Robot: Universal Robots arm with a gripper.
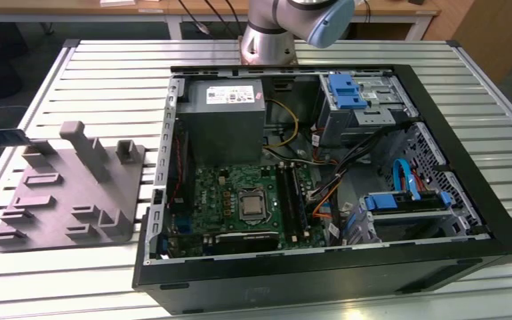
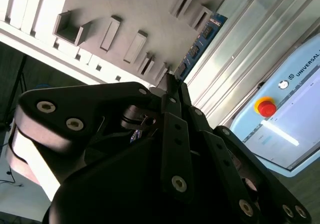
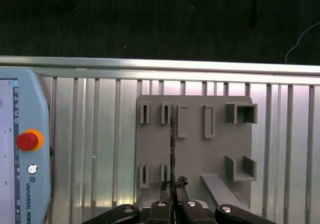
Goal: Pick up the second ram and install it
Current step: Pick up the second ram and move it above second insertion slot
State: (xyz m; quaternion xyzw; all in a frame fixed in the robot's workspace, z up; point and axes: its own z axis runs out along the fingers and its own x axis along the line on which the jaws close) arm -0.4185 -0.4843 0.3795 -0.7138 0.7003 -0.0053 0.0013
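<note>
On the slatted metal table (image 1: pixel 105 73), at the exterior view's left, sits a grey plastic holder (image 1: pixel 56 200) with upright blocks and slots. To its right stands an open black computer case (image 1: pixel 327 273). Inside the case, from left to right, are a grey power box (image 1: pixel 225 123) with a green board (image 1: pixel 216 193) below it, a square silver chip (image 1: pixel 251 203) on that board, long dark slots (image 1: pixel 289 197) just beside the chip, and blue drive brackets (image 1: pixel 349 90) towards the far side. The arm's base (image 1: pixel 279 30) rises behind the case. In the first wrist view a pale control pad (image 3: pixel 30 194) with a red button (image 3: pixel 27 140) lies on the slats near the holder (image 3: pixel 200 154). The gripper (image 3: pixel 173 185) pinches the second ram (image 3: pixel 172 144), which shows edge-on as a thin dark line across the holder's face, between slots. In the second wrist view the black fingers (image 2: pixel 172 92) close on one end of the second ram (image 2: pixel 200 37), and its blue-green face sticks out alongside the holder's (image 2: pixel 125 9) edge. I cannot tell whether its far end touches the holder. The red button (image 2: pixel 265 107) shows beyond the slats.
</note>
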